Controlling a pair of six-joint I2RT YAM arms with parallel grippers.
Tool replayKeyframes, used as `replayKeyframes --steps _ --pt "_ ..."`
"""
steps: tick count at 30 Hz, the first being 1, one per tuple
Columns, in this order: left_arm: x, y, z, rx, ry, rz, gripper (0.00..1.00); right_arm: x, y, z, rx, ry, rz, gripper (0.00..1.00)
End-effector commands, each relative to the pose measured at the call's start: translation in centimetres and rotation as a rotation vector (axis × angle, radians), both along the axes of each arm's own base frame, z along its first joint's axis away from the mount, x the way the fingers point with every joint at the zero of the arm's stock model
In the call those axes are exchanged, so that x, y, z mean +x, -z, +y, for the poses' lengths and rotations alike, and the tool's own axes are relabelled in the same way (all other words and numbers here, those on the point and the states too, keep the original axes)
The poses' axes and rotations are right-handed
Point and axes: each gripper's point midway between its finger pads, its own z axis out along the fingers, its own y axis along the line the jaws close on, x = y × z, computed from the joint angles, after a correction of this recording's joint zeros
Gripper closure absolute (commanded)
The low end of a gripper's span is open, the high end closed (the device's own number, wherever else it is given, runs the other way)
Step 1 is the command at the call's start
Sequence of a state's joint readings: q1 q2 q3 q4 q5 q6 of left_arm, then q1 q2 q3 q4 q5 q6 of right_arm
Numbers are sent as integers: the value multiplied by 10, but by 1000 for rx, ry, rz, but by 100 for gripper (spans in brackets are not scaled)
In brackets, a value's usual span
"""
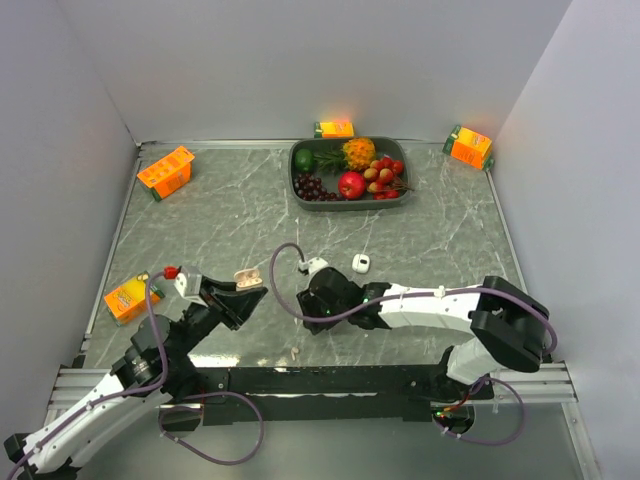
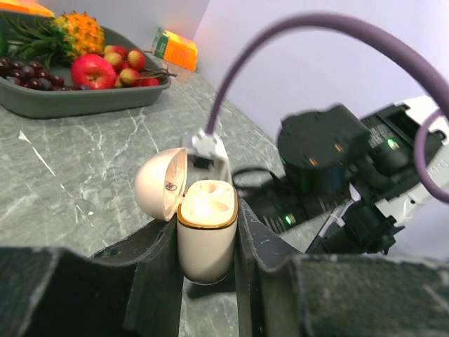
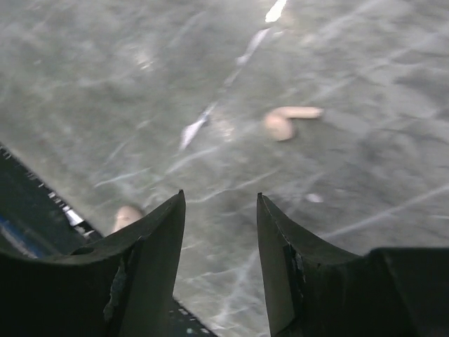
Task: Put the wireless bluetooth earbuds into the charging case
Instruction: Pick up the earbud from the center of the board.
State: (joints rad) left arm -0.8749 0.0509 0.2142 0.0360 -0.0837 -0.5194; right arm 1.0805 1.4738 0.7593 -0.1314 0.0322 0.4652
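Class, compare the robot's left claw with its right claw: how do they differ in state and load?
The left claw is shut on the open charging case; the right claw is open and empty. The left claw points across the table toward the fruit tray; the right claw points down at it, near an earbud. Both have dark fingers.

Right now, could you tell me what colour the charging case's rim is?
Gold, on the cream charging case; clearest in left wrist view.

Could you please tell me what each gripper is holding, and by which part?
The left gripper clamps the charging case by the sides of its lower body, lid open. The right gripper holds nothing; its jaws are open.
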Motion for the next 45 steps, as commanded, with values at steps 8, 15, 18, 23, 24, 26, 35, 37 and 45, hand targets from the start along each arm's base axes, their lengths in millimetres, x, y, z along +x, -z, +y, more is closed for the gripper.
replayKeyframes --steps 8,15,18,23,24,26,35,37,45 --pt "-2 -27 18 -90 -55 -32 99 -62 -2 49 85 -147 79 47" --pt "-3 -27 19 -94 -56 -32 99 -71 9 59 39 -177 98 46" --pt "-3 -27 18 -89 -53 -33 99 -69 13 59 25 -159 95 46" --pt "-2 -26 18 -87 -53 -29 99 -66 16 60 5 -147 93 48" --pt "-2 -26 18 -87 -55 -30 99 -66 17 59 2 -147 94 48" --pt "-3 -26 18 -87 -53 -31 99 -67 19 58 -7 -144 100 51" --pt "-2 -24 17 -84 -50 -27 99 -72 29 47 -56 -116 97 60" --pt "-2 -24 16 -80 -49 -27 99 -73 32 44 -65 -105 99 69" --pt "-1 -23 15 -75 -47 -25 99 -65 22 32 -76 -63 52 90"
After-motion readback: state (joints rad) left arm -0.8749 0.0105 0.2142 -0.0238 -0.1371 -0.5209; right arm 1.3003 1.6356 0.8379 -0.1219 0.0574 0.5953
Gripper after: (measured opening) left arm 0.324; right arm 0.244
